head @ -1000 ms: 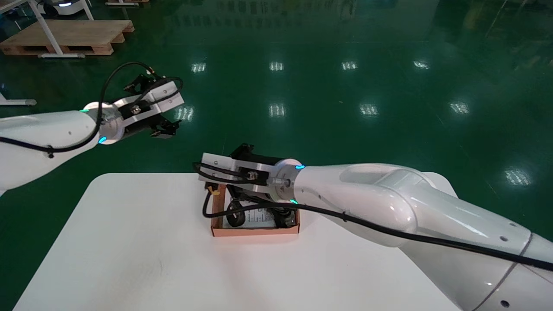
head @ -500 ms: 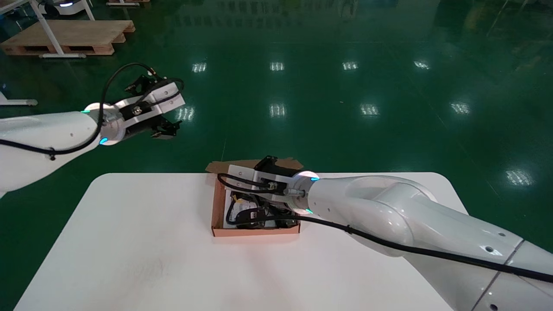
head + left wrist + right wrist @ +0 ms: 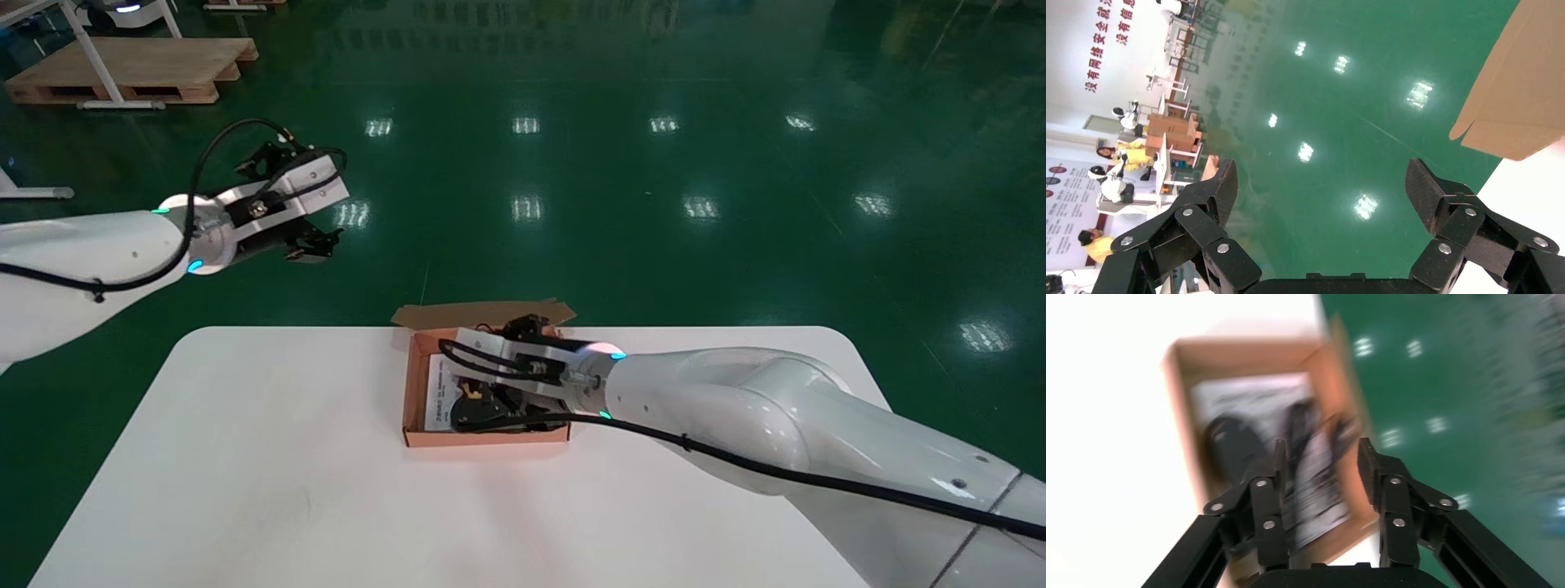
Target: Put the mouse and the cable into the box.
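Glossy green floor (image 3: 735, 163) with light reflections, wooden pallet (image 3: 131, 69) far left, white table (image 3: 245, 457) nearby

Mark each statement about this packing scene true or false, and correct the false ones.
1. The mouse lies inside the box. True.
2. The left gripper holds the cable. False: it is open and empty, raised clear of the table; the cable is in the box.
3. The right gripper is above the box. True.
4. The box is closed. False: its flap stands open.
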### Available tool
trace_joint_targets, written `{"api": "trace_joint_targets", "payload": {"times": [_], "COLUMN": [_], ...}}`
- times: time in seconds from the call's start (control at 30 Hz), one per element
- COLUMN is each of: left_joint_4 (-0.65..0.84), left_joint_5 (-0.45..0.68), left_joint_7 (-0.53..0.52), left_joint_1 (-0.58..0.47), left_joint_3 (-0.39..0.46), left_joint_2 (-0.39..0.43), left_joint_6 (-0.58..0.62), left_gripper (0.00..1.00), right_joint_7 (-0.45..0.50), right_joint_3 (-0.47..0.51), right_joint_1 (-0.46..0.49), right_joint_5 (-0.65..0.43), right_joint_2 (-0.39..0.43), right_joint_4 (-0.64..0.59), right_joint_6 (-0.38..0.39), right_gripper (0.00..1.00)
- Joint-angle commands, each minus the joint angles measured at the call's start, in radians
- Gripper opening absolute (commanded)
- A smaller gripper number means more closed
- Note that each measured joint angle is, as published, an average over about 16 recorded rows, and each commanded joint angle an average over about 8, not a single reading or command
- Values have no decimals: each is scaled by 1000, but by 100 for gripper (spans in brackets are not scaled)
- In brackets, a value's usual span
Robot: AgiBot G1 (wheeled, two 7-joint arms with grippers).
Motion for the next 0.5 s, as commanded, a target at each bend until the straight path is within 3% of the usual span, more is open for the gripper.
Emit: {"api": "trace_joint_targets", "payload": {"times": [0.03,0.5], "left_joint_4": [0,-19], "left_joint_5": [0,-40], "left_joint_7": [0,7], "left_joint_1": [0,19], "left_joint_3": [0,-18], "left_joint_2": [0,-15], "left_joint_6": [0,31], "left_gripper": [100,100], "right_joint_7": [-11,-109], "right_joint_3": [26,264], "right_joint_1": [-15,-150], "right_joint_5": [32,330], "right_joint_2": [19,194], "right_joint_4": [10,103], "right_joint_6": [-26,-271], "right_gripper": [100,100]}}
